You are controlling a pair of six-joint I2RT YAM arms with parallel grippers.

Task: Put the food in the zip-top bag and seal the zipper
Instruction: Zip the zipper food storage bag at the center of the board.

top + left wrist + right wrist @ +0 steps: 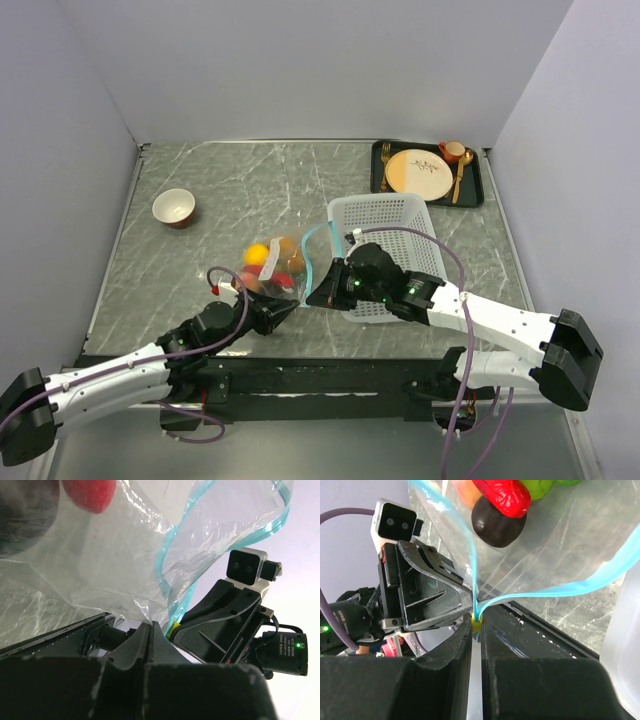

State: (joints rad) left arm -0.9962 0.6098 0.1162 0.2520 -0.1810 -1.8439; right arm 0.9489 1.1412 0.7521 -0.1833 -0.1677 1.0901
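Between your right jaws, closed on the zipper's (555, 591) yellow slider (477, 624), and your left jaws, shut on the zip-top bag (100, 555) just beside, you needed a taut, level pull; the food (497, 527) sat inside, beyond both.

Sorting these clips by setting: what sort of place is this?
Likely a robot lab booth, not a kitchen: plain walls box in the table, and the food in the bag looks toy.
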